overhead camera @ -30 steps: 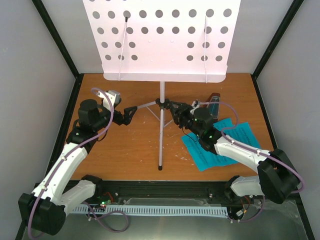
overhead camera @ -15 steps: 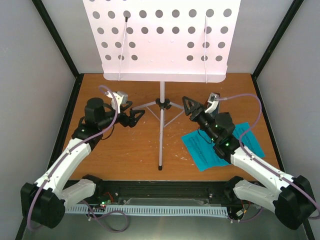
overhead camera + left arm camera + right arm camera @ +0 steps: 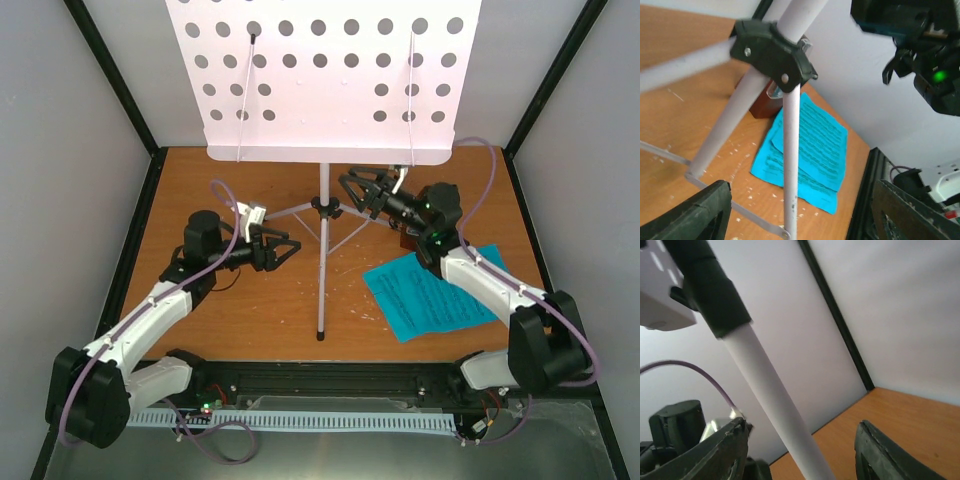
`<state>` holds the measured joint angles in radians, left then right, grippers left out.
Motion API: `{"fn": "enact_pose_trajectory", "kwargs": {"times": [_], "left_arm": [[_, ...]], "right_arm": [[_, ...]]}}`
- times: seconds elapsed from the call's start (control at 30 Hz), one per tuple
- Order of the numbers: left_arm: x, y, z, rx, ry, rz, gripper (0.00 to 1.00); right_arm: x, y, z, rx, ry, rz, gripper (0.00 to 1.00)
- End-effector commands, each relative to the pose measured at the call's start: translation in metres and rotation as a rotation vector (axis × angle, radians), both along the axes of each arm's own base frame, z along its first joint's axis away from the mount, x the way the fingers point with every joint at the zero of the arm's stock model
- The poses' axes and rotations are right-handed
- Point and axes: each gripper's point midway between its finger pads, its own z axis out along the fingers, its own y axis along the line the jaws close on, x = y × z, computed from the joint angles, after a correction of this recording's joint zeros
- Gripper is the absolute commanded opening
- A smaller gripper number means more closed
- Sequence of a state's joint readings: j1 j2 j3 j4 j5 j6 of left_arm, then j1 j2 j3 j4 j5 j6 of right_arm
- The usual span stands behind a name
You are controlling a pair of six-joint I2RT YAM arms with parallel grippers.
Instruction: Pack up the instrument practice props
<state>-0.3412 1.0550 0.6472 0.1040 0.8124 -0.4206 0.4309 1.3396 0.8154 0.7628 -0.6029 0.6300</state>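
Both the left gripper and right gripper are near the music stand's tubes, fingers open, holding nothing. Stiff, slick, likely top-heavy — its hub is looking the surest hold.

A scuffed brown wooden tabletop sits enclosed by plain white walls with black corner posts.

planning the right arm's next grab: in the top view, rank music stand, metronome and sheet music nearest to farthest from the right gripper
1. music stand, its pole just left of the right gripper
2. metronome, to the gripper's right, mostly hidden from above
3. sheet music, lying flat, toward the near right
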Motion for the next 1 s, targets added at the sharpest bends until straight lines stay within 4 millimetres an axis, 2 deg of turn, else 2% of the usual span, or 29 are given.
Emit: {"fn": "enact_pose_trajectory", "kwargs": {"times": [0.0,0.13,0.4,0.53,0.77,0.97], "left_arm": [[-0.010,-0.010,0.009,-0.097,0.034,-0.036,0.75],[-0.006,-0.021,0.001,-0.094,0.067,-0.059,0.66],[0.004,-0.050,-0.006,-0.072,0.079,-0.105,0.64],[0.008,-0.056,-0.014,-0.075,0.098,-0.124,0.59],[0.016,-0.062,-0.021,-0.055,0.100,-0.143,0.57],[0.017,-0.070,-0.018,-0.049,0.068,-0.188,0.55]], "right_arm": [[-0.014,0.019,0.039,-0.043,-0.213,0.155,0.58],[-0.010,0.030,0.049,-0.077,-0.268,0.214,0.56],[-0.010,0.040,0.057,-0.100,-0.345,0.285,0.56],[-0.005,0.044,0.062,-0.102,-0.357,0.302,0.54],[0.004,0.052,0.067,-0.099,-0.373,0.331,0.48],[0.002,0.055,0.075,-0.077,-0.392,0.364,0.45]]}}
